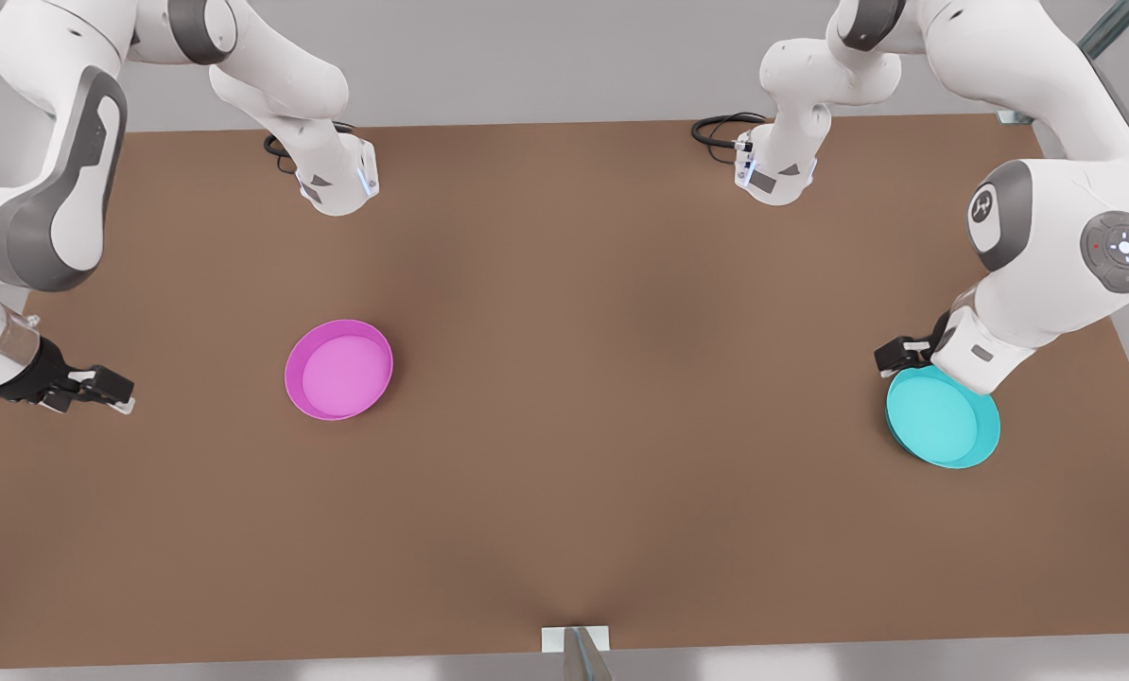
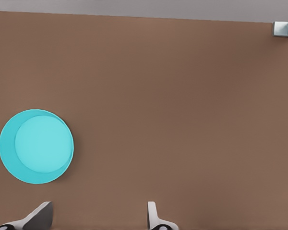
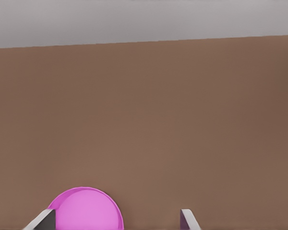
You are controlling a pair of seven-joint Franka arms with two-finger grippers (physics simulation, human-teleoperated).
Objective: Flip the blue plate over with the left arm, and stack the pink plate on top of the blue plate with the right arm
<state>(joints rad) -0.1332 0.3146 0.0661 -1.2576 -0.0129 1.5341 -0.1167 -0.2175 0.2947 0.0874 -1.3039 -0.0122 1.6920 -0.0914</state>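
- A plain brown counter (image 1: 564,397) under a grey wall carries two dishes well apart, an arm at each end
- At the front view's left, the right tool (image 1: 101,390) hangs low beside the counter's edge, short of the pink plate (image 1: 338,369); in its wrist view the fingers (image 3: 189,221) stand apart with nothing between them and the plate lies just ahead of one fingertip
- The pink plate sits rim up toward the front view's left of centre, untouched; this arm appears to be waiting, and if it reached in early it could shove the light dish away before there is anything to stack on
- At the front view's right, the blue plate (image 1: 943,417) lies rim up, near the counter's edge
- The left tool (image 1: 895,357) hovers just beside the blue plate's rim; its wrist view shows the fingers (image 2: 153,216) spread and empty, the plate off to one side of them
- Risk, as I judge it: the tool is not centred on the rim, so a closing finger may push the shallow dish toward the nearby edge, or pinch too little wall and let it slip mid-flip
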